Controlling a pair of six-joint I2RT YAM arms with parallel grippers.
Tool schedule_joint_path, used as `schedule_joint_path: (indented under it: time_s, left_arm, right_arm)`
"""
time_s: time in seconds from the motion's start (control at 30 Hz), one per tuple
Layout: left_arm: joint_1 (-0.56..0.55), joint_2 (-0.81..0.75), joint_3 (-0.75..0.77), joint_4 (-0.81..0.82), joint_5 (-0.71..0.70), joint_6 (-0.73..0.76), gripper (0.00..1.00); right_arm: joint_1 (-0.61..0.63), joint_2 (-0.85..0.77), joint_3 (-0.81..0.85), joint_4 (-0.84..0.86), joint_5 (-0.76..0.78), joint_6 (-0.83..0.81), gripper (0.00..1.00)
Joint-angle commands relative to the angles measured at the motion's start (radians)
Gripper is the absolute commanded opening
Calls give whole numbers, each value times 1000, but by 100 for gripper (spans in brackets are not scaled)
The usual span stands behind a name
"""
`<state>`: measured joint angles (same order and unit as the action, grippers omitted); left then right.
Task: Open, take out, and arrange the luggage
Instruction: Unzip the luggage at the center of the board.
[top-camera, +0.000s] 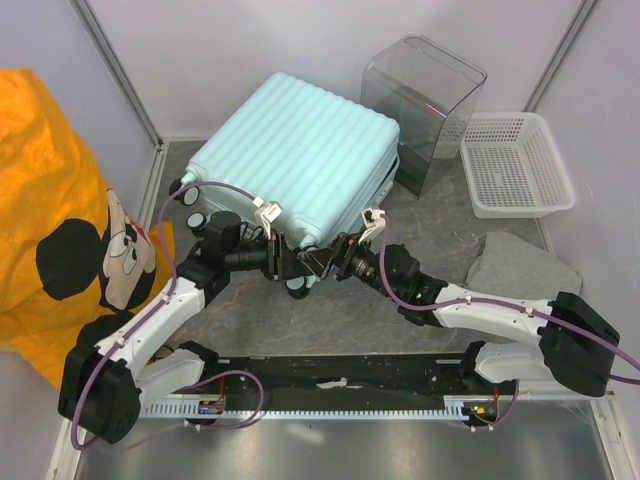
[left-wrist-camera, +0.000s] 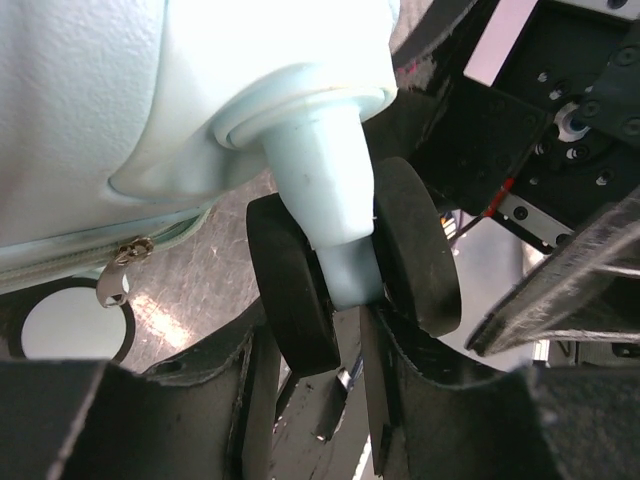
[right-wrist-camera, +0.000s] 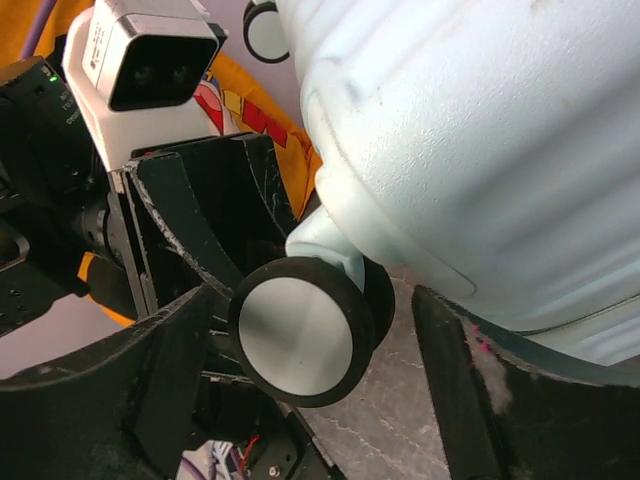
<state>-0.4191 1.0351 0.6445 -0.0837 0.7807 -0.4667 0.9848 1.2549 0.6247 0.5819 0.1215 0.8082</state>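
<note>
Left wrist: left end effector (left-wrist-camera: 350, 335) nearly closed, seemingly pinching luggage wheel (left-wrist-camera: 300, 290).

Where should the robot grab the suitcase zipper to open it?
Pinch the metal zipper tab hanging from the seam of the suitcase, just beside the corner wheel. Come in low from the near side, probably with the left claw: the tab dangles free, so both flat faces are reachable.

Bright, even light; soft shadow beneath the luggage (top-camera: 300, 150); glare on the counter (left-wrist-camera: 170, 300); wrist views blur at near edges.
</note>
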Motion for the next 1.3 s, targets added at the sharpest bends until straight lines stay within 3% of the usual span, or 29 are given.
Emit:
schedule_joint_path:
  time_s: [0.0, 0.2, 0.33, 0.53, 0.77, 1.07, 1.27]
  left_arm:
    - [9, 14, 6, 260, 26, -61, 42]
    - [9, 23, 6, 259, 8, -69, 43]
    - [9, 7, 12, 204, -49, -49, 55]
    - [9, -21, 12, 162, -123, -44, 68]
    - [9, -95, -67, 116, -237, -84, 71]
    - [6, -262, -232, 150, -422, -87, 65]
    - [-1, -189, -293, 289, -436, -69, 65]
  right_arm:
    - [-1, -3, 32, 22, -33, 42, 83]
    - [-1, -28, 27, 23, -39, 48, 66]
    - [-3, -52, 30, -2, -19, 34, 52]
    - [-1, -63, 36, -22, 10, 17, 39]
    - [-2, -52, 76, -47, 52, -14, 34]
    - [-1, -45, 86, -37, 46, -27, 31]
    - [-1, -40, 84, -28, 47, -24, 28]
